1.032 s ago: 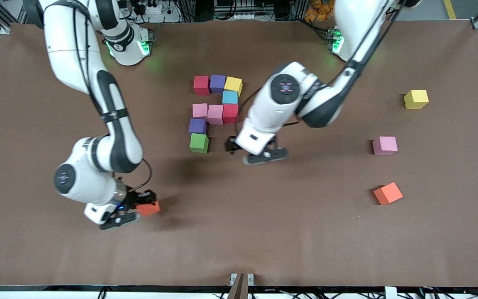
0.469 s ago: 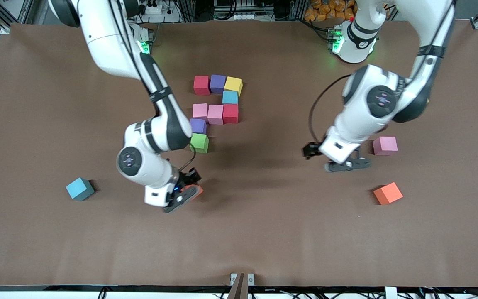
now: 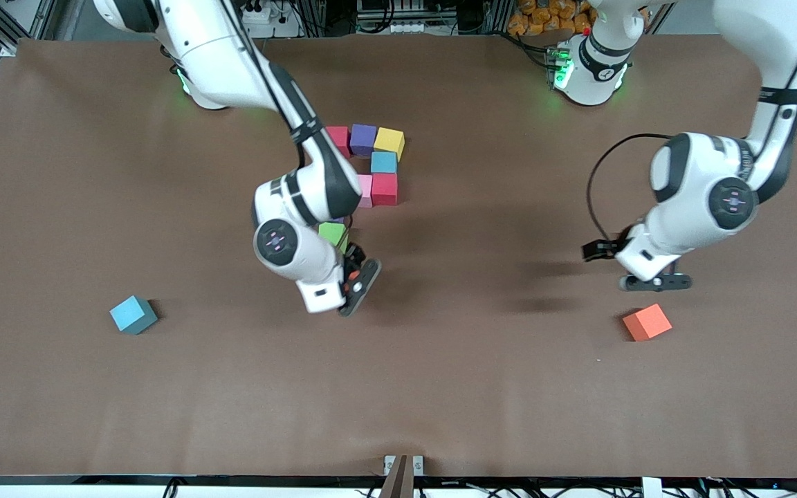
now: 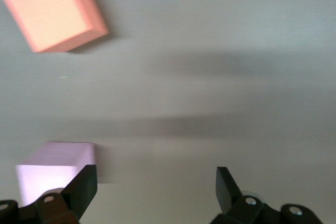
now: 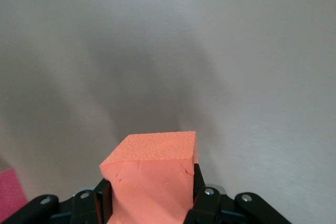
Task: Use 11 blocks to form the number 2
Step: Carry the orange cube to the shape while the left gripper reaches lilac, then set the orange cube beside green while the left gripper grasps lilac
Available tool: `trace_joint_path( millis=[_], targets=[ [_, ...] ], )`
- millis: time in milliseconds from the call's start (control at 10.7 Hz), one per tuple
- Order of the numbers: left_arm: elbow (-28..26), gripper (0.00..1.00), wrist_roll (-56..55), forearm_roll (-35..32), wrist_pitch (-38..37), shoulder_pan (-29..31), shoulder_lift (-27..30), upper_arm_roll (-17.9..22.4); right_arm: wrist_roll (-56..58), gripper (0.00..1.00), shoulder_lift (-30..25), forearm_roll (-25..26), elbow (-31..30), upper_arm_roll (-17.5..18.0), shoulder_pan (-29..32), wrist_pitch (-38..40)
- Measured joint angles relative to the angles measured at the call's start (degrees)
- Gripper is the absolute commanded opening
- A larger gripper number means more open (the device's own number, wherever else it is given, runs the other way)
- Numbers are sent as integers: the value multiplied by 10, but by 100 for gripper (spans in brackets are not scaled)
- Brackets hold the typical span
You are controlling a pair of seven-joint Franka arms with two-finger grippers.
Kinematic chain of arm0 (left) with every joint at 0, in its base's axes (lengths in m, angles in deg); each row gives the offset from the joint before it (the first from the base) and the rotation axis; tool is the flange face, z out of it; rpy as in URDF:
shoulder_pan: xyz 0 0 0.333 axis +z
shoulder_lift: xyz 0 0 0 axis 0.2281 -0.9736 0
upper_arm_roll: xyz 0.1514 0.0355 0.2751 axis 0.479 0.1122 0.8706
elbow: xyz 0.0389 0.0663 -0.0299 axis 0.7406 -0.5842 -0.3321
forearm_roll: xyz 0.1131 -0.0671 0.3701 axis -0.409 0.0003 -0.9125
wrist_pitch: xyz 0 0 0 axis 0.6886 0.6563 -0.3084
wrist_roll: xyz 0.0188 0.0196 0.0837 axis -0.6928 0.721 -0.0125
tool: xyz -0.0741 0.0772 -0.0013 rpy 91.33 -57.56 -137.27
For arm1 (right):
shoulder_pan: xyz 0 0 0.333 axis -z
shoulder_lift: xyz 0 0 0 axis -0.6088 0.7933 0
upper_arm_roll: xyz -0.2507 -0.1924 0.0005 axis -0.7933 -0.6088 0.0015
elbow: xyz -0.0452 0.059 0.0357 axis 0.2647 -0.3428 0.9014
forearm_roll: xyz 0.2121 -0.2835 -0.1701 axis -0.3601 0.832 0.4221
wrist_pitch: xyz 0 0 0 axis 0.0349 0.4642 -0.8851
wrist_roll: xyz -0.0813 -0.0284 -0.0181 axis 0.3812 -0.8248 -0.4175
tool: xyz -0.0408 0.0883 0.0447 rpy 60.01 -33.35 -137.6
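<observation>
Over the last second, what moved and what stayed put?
The right pincer, shut on the orange block, carried it from the table's near part up beside the green block. The open left pincer swung from the cluster to over the pink block. The other blocks stayed.

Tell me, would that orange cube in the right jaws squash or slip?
The orange cube looks like matte, grainy foam, so it probably gives slightly and grips well. The right gripper holds it by flat sides, so slipping seems unlikely. It is likely light.
</observation>
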Motion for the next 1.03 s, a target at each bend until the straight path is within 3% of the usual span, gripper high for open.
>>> trace_joint_path(
  millis=[188,469,844,1032],
  targets=[
    [-19,100,37,0,0,36,0,0,29,23,-38,0,-74,0,-44,-59],
    [-40,100,37,0,0,41,-9,-1,69,22,-73,0,-152,0,-95,-101],
    [-42,100,37,-24,3,67,-28,0,146,22,-93,1,-230,-2,-108,-156],
    [-42,100,37,-44,4,89,-29,0,161,22,-98,1,-241,-4,-108,-159]
  ],
)
